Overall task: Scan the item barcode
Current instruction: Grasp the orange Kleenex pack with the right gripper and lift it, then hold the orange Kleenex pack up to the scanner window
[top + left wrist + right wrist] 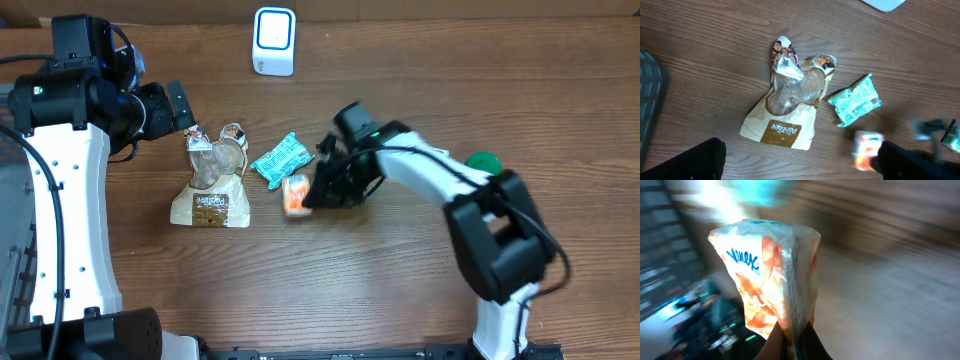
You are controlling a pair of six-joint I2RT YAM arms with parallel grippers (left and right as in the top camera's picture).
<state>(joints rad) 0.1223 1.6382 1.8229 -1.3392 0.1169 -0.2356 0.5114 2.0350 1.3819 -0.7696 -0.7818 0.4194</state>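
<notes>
While the left pincer hung wide open and empty beside the brown bag, the right pincer was clamped shut on the orange packet mid-table, its long axis running out from the fingers, with the white scanner well apart at the far edge.

A brown wood-grain table carries everything. At 12 o'clock, near the far edge, stands a small white box with a blue-rimmed face. At 9 o'clock from the centre a tan paper pouch lies flat, its clear window up. Just off the pouch at its 2 o'clock, not touching, lies a teal packet, tilted. At that packet's 5 o'clock is an orange-and-white packet; whether it rests on the wood cannot be told. At 3 o'clock sits a green round thing, partly hidden.
</notes>
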